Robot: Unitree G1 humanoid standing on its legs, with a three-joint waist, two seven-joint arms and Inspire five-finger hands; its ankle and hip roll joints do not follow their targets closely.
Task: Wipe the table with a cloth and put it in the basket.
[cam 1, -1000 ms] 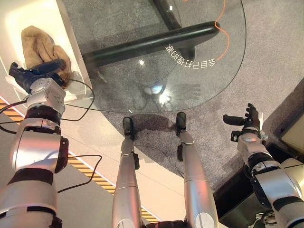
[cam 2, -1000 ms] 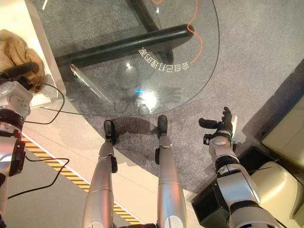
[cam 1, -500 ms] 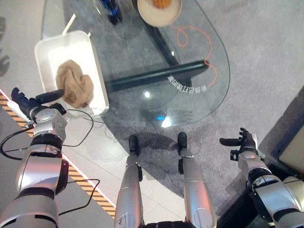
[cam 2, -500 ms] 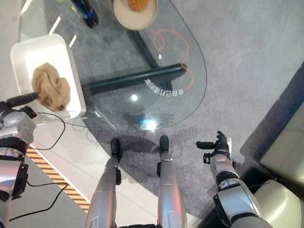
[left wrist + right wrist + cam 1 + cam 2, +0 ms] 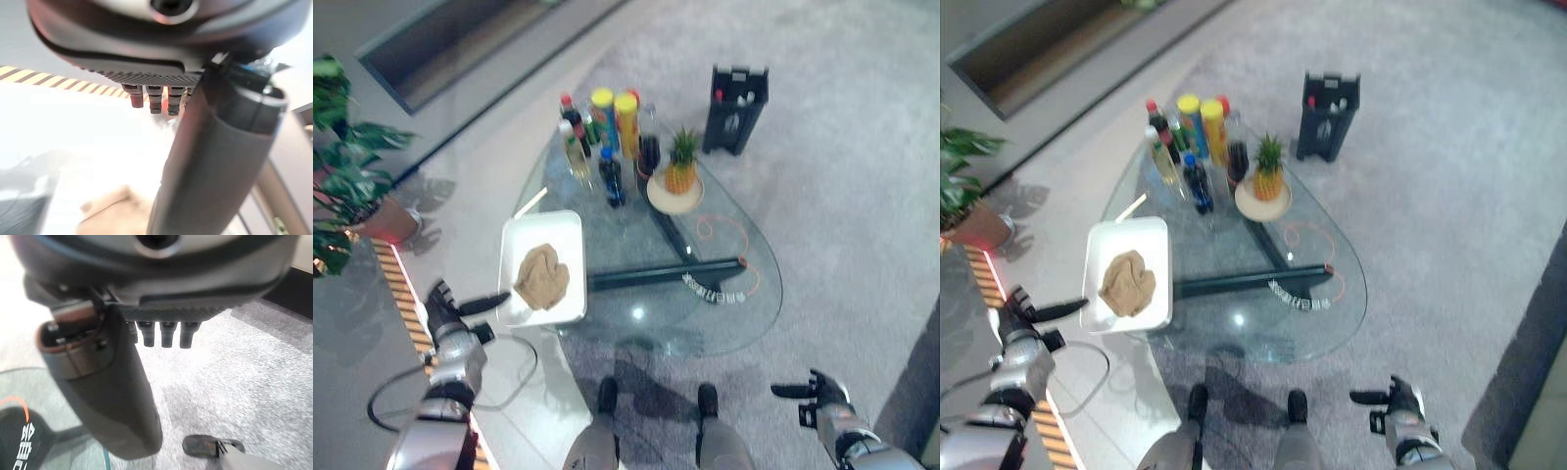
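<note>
A crumpled tan cloth (image 5: pixel 541 275) lies inside a white rectangular basket (image 5: pixel 570 225) on the left part of the glass table (image 5: pixel 724 323). My left hand (image 5: pixel 450 305) hangs closed beside the basket's left edge, its thumb pointing toward the basket, holding nothing. The same hand's thumb (image 5: pixel 215 161) stands straight, with the cloth (image 5: pixel 110 208) blurred beyond it. My right hand (image 5: pixel 819 391) is open and empty over the carpet, off the table's near right edge. Its straight thumb (image 5: pixel 107 396) shows in its wrist view.
At the table's far end stand several bottles (image 5: pixel 607 176) and cans (image 5: pixel 626 122), with a pineapple on a round plate (image 5: pixel 675 191). An orange cord (image 5: pixel 729 250) lies on the glass. A dark caddy (image 5: pixel 736 108) sits on the carpet beyond. A potted plant (image 5: pixel 347 186) stands far left.
The whole picture has pulled back and up, so the camera has moved and far more of the room shows. The cloth stays in the basket and both hands remain empty.
</note>
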